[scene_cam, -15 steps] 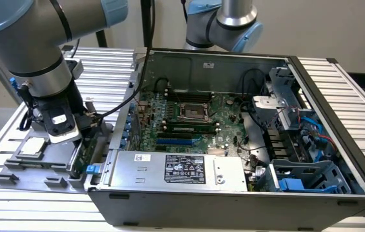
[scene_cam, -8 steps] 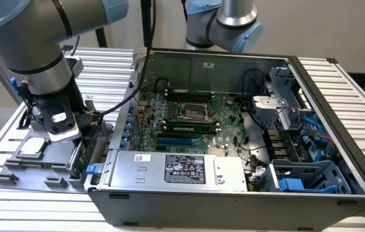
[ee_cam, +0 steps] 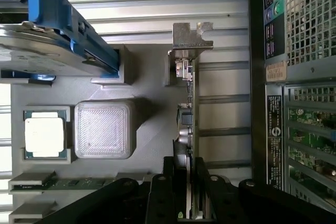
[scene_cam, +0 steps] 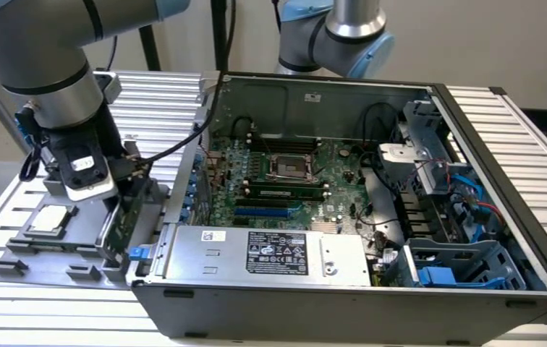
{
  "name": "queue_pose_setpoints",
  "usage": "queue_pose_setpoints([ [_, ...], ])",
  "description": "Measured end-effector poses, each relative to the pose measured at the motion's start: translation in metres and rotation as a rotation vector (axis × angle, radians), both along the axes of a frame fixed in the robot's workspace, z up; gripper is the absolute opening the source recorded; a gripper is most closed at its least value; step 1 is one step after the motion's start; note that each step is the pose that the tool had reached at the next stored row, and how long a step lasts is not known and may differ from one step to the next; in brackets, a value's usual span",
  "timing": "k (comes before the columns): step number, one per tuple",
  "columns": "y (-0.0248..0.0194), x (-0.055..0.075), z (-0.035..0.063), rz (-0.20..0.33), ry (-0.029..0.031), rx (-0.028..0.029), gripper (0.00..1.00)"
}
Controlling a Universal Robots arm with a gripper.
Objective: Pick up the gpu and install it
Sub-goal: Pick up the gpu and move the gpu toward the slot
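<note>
Okay, I see gripper (ee_cam: 190, 179) part-closed, clamped on the gpu (ee_cam: 188, 103). Card stands on edge in grey tray (ee_cam: 152, 129), 9 o'clock off PC case (scene_cam: 351, 296) in exterior view. Hard drive (ee_cam: 47, 51) and CPU (ee_cam: 45, 139) sit nearby.

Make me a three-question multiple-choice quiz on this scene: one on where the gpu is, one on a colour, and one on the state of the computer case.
1. Where is the gpu?
A installed in a slot
B standing on edge in the grey holder beside the computer case
C lying flat on the floor

2. What colour are the hard drive's side rails?
A red
B blue
C yellow

3. The computer case is:
A open, side panel off
B closed
C tipped on end

Answers:
1 B, the card stands in the holder with the gripper closed on it.
2 B, the rails are plainly blue.
3 A, the motherboard lies exposed.
</note>
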State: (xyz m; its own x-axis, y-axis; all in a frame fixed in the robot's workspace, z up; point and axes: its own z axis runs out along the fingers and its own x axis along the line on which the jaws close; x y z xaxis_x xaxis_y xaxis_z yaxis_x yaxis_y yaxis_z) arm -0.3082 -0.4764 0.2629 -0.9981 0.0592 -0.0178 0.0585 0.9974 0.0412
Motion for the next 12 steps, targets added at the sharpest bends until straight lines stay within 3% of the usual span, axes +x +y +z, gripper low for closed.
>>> queue_pose_setpoints([
  [12, 0.0, 0.004, 0.0527, 0.001, 0.007, 0.0, 0.27],
])
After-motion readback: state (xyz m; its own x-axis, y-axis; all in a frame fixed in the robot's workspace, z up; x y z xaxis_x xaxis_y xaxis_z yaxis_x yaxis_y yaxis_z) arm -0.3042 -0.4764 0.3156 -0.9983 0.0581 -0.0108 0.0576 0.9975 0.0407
